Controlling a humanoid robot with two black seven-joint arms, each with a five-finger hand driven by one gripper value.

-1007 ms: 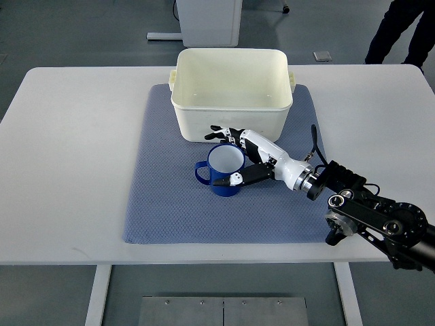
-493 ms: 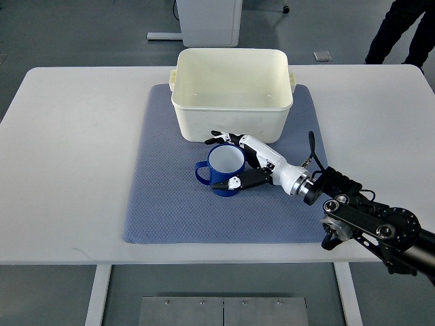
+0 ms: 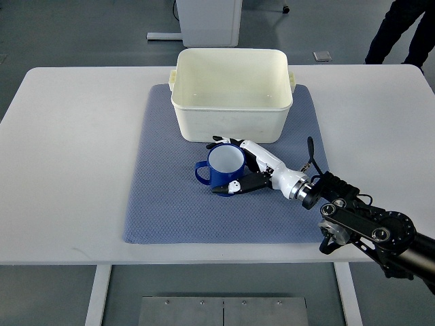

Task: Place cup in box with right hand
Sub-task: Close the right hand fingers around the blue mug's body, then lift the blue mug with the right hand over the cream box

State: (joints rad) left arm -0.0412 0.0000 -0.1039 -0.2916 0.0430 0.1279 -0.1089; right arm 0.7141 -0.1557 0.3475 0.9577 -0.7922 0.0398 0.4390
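Note:
A blue cup (image 3: 221, 171) with a white inside stands upright on the blue mat (image 3: 163, 197), its handle pointing left. My right hand (image 3: 234, 166) reaches in from the lower right and wraps the cup's right side, fingers (image 3: 219, 141) curled round the far rim and thumb against the near wall. The cream box (image 3: 231, 92) sits open-topped just behind the cup. My left arm does not show.
The white table (image 3: 75, 156) carries the mat and the box. A person's dark legs (image 3: 401, 30) stand at the far right beyond the table. A white cabinet base (image 3: 207, 20) stands on the floor behind the box.
My right hand has moved slightly lower round the cup. The forearm has slid slightly left and down. The cup stays in place.

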